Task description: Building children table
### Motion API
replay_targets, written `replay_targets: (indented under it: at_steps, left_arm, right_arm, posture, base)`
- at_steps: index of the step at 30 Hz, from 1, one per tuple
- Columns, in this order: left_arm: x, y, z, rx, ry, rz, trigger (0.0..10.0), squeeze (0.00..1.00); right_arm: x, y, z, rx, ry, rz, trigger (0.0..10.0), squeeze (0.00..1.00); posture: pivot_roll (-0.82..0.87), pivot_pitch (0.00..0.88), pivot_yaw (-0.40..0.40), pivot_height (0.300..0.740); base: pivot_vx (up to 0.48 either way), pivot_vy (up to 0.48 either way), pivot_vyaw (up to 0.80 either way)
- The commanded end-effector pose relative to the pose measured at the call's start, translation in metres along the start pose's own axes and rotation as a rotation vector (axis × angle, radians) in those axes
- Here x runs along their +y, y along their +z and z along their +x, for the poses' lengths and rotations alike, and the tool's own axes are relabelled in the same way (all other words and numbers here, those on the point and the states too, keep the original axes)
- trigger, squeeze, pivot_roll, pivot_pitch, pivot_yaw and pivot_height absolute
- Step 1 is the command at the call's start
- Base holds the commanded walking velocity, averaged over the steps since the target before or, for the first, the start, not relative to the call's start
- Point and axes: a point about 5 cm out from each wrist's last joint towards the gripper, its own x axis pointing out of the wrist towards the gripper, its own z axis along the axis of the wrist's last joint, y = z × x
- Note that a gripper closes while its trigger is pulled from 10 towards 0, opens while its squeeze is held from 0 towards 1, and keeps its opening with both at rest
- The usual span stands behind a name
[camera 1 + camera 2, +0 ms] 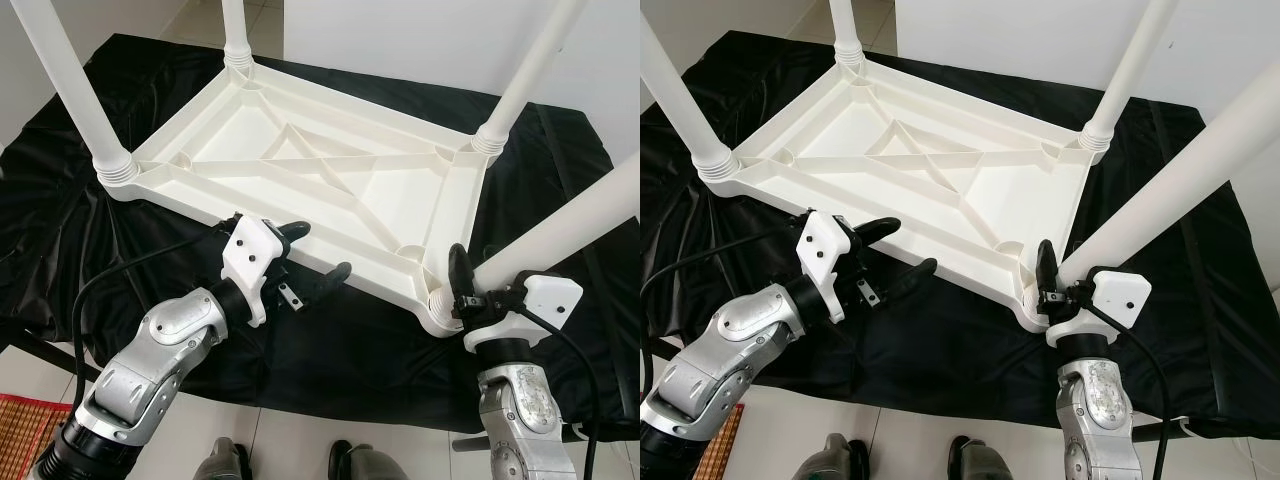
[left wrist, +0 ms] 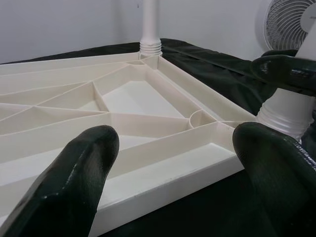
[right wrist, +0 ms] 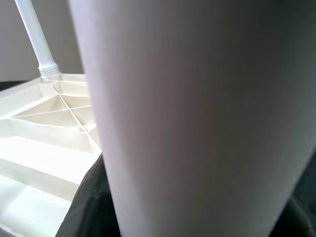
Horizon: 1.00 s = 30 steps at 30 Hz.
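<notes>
One black cloth (image 1: 60,190) covers the low surface; one white plastic tabletop (image 1: 300,170) lies upside down across its middle, ribbed underside up. Four white legs stand in its corner sockets: far-left leg (image 1: 232,25), left leg (image 1: 70,85), far-right leg (image 1: 530,70), near-right leg (image 1: 580,215), the last one leaning out toward the right edge of the cloth. Right gripper (image 1: 462,285) is at the near-right corner socket with its fingers closed round the base of that leg, just above the threaded collar. Left gripper (image 1: 305,255) hovers just off the tabletop's near long edge, fingers spread wide, holding nothing. Two dark robot feet (image 1: 290,465) show on the tile floor below the cloth's near edge.

Handling, as a guess: hollow moulded plastic, light, stiff, smooth and a bit slippery. Best hold on a leg is low near the collar; for the tabletop, the rim or a rib. The leaning leg probably isn't fully seated yet.
</notes>
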Motion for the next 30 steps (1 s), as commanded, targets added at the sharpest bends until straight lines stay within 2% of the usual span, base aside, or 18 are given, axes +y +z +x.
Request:
replay_targets:
  at_steps: [1,6,10,12,30]
  left_arm:
    - [-0.009,-0.002,-0.001,0.008,-0.161,-0.007,10.0,0.00]
    - [-0.009,-0.002,-0.001,0.007,-0.160,-0.007,10.0,0.00]
    - [-0.008,-0.001,-0.001,0.005,-0.161,-0.008,10.0,0.00]
    - [-0.008,-0.001,0.000,0.003,-0.161,-0.008,10.0,0.00]
    - [-0.007,0.001,-0.002,0.004,-0.152,-0.010,10.0,0.00]
  right_arm:
    - [-0.006,-0.018,-0.010,0.098,-0.021,0.011,10.0,0.00]
    - [-0.007,-0.020,-0.011,0.114,-0.020,-0.015,10.0,0.00]
    - [-0.003,-0.021,-0.002,0.134,0.048,-0.124,10.0,0.00]
    - [-0.002,-0.021,0.000,0.137,0.065,-0.146,10.0,0.00]
    - [-0.002,-0.031,0.020,0.208,0.175,-0.155,10.0,0.00]
  posture:
    - [0.02,0.189,-0.030,0.740]
    - [0.02,0.185,-0.028,0.740]
    - [0.01,0.180,-0.028,0.740]
    - [0.01,0.180,-0.028,0.740]
    - [0.03,0.194,-0.032,0.740]
  base:
    - [0.000,0.000,0.00]
    - [0.000,0.000,0.00]
    - [0.000,0.000,0.00]
    - [0.000,0.000,0.00]
    - [0.000,0.000,0.00]
